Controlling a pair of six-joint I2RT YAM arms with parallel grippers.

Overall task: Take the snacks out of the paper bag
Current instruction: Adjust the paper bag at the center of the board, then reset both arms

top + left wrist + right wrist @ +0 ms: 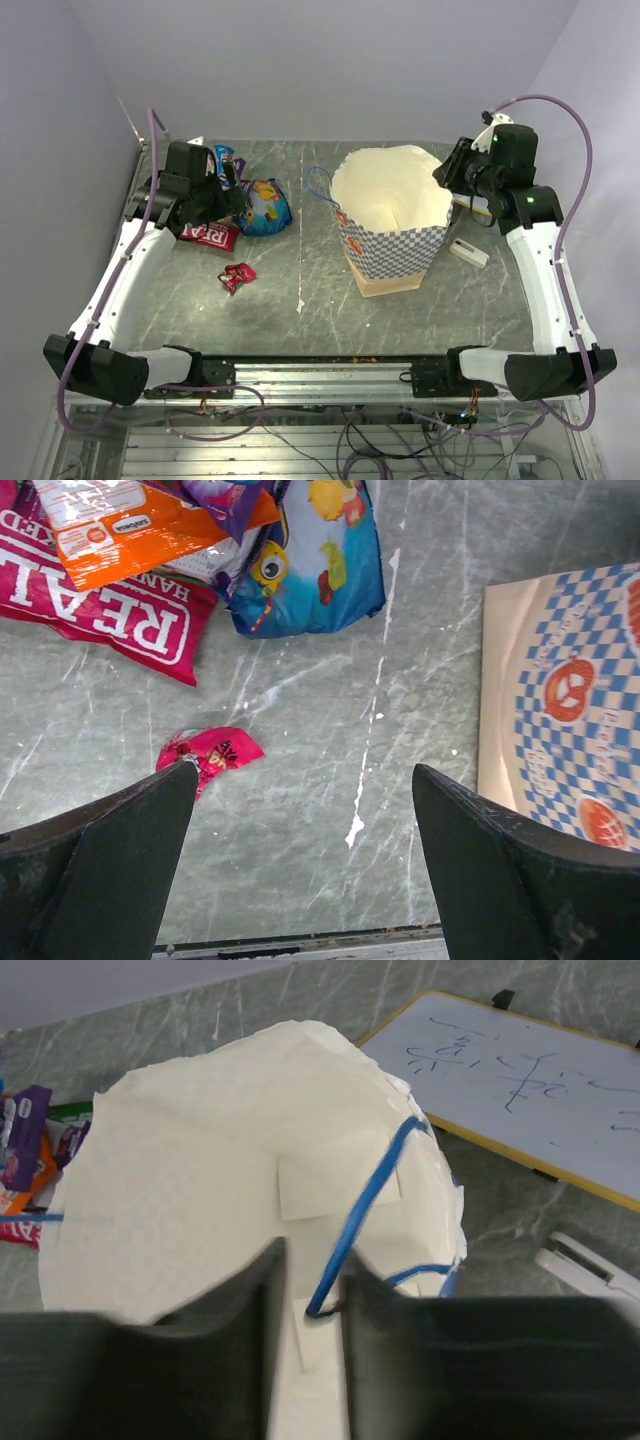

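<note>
Right wrist view puts the right claw at the paper bag's right rim, jaws barely apart, grip unclear. The left claw is wide open and empty, far off left.

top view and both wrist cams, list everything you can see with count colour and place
paper bag: one, cream inside, blue-and-white checks outside, upright right of centre
cord handles: two, blue, at the bag's rim
red packet: one, lettered REAL, far left in the pile
orange packet: one, lying over the red packet
blue packets: two, one at the right edge of the pile, one at its back
purple packet: one, partly seen, in the pile
red candy: one, small, alone nearer than the pile
white block: one, right of the bag
whiteboard: one, white, yellow edge, beyond the bag
table: one, grey-green marbled
left gripper: open, above the candy and pile
right gripper: narrow gap, at the bag's rim, cord between its fingers
</note>
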